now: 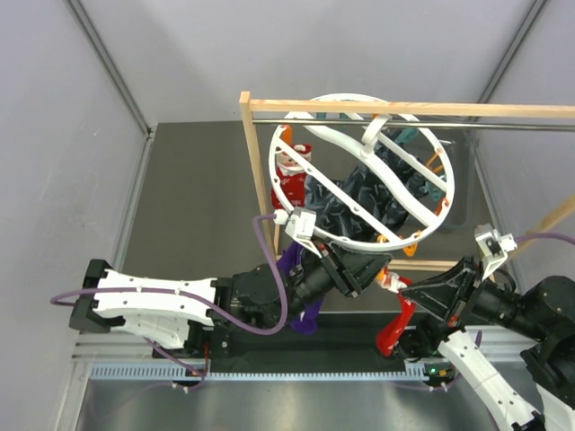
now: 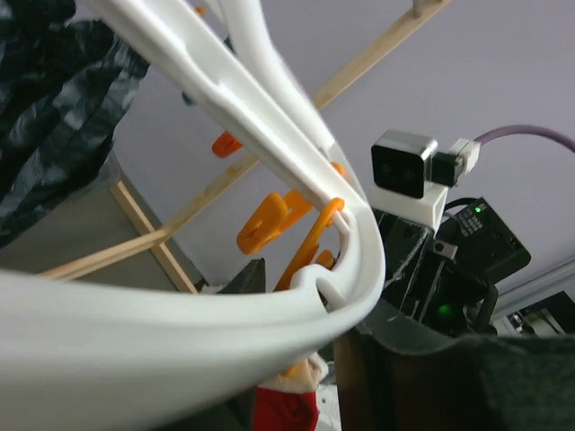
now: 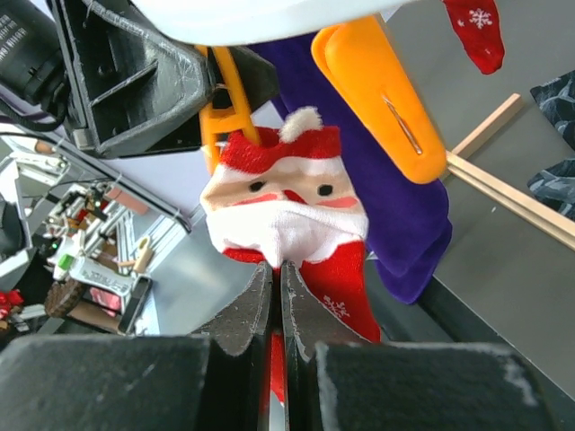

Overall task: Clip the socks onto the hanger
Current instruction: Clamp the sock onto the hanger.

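The white ring hanger (image 1: 359, 171) hangs from a rack with dark teal socks (image 1: 355, 202) and a red sock (image 1: 292, 166) clipped to it. My left gripper (image 1: 355, 268) is at the ring's near rim (image 2: 180, 341), partly open beside a thin orange clip (image 3: 225, 103). My right gripper (image 3: 278, 269) is shut on the cuff of a red Santa sock (image 3: 287, 206) and holds it up so its top touches that clip. The sock's foot (image 1: 395, 328) hangs below the gripper. A purple sock (image 3: 395, 215) hangs just behind it.
The wooden-framed rack (image 1: 244, 171) with its metal rod (image 1: 503, 126) carries the hanger. A second, larger orange clip (image 3: 386, 90) hangs beside the Santa sock. Grey walls enclose the dark table (image 1: 198, 206). The two grippers are very close together.
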Robot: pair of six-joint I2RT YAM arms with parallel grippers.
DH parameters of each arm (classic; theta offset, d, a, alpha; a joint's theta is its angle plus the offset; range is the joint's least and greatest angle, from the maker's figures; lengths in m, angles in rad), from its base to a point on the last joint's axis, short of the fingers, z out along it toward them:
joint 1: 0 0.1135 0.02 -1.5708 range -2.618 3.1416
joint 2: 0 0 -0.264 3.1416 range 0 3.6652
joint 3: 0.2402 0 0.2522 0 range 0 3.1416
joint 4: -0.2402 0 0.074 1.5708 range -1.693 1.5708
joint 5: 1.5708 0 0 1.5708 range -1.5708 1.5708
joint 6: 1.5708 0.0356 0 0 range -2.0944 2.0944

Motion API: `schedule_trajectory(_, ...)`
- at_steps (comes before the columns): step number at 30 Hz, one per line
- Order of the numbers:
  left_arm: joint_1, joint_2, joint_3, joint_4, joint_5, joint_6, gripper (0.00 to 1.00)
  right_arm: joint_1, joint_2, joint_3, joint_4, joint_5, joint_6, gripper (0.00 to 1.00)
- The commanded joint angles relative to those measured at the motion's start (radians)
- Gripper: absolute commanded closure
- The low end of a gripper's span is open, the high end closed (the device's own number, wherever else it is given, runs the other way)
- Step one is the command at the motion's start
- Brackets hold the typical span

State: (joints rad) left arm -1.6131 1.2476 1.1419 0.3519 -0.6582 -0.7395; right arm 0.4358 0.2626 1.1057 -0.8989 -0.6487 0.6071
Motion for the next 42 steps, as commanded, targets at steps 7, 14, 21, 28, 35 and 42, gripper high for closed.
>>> schedule_trajectory(7,0.019,-0.008,-0.054,-0.091,-0.049,-0.100,0.48,0.007,-0.016,-0.012,0.091,0.011,0.039,1.00)
schedule_trajectory(14,0.019,-0.019,-0.053,-0.085,-0.018,-0.078,0.25,0.009,-0.010,-0.027,0.048,0.050,0.007,1.00)
schedule_trajectory(21,0.019,-0.040,-0.071,-0.087,-0.006,-0.074,0.10,0.007,-0.008,-0.023,-0.009,0.101,-0.039,1.00)
schedule_trajectory(28,0.019,-0.066,-0.099,-0.099,0.026,-0.087,0.01,0.007,-0.010,-0.020,-0.043,0.142,-0.076,0.98)
schedule_trajectory(35,0.019,-0.105,-0.159,-0.071,0.119,-0.091,0.01,0.009,-0.011,-0.023,-0.040,0.167,-0.081,0.93)
schedule_trajectory(42,0.018,-0.119,-0.162,-0.050,0.288,-0.026,0.01,0.007,-0.010,-0.030,-0.040,0.190,-0.092,0.92)
